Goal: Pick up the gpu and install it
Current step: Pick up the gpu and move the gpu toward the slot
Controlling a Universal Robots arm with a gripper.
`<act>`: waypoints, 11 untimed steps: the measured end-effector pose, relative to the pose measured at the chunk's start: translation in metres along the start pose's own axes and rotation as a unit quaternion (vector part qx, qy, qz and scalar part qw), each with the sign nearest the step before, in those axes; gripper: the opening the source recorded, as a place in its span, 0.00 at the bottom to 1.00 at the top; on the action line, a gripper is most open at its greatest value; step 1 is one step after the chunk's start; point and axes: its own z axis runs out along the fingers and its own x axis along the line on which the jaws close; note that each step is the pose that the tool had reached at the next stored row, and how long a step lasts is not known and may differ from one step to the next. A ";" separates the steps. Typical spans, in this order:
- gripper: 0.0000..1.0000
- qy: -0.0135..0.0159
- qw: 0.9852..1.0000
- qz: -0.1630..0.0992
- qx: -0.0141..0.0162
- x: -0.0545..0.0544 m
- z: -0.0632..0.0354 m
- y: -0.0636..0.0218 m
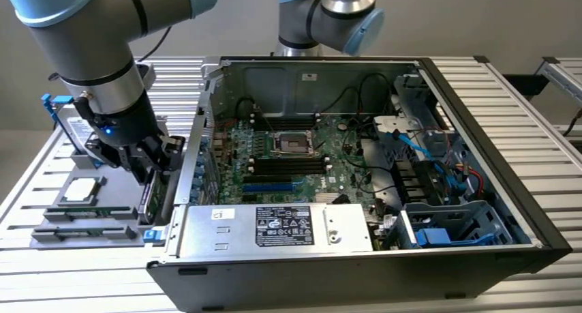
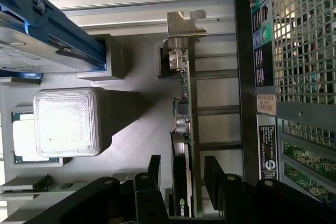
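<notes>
two fingers [image 2: 156,169] of the gripper [image 2: 182,159] stand apart, one either side of the gpu [image 2: 185,103], not clamping it. the card sits on edge in the grey tray [image 2: 147,145] beside the computer case [image 1: 300,286].

Points the gripper [image 1: 148,176] straight down from the arm [image 1: 95,61] at the exterior view's left, fingers [image 2: 155,170] parted.

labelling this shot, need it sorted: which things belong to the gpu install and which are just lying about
Part of the job:
- gpu, standing on edge
- gripper, open, one finger on each side of the gpu
- computer case, open

Just lying about:
- hard drive in a blue frame
- processor chip
- memory sticks
</notes>
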 end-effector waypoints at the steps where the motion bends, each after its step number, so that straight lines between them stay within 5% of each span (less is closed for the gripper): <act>1: 0.47 0.000 1.000 0.004 0.000 0.001 0.0003 -0.0001; 11: 0.47 -0.008 1.000 0.013 -0.001 0.001 0.0030 0.0000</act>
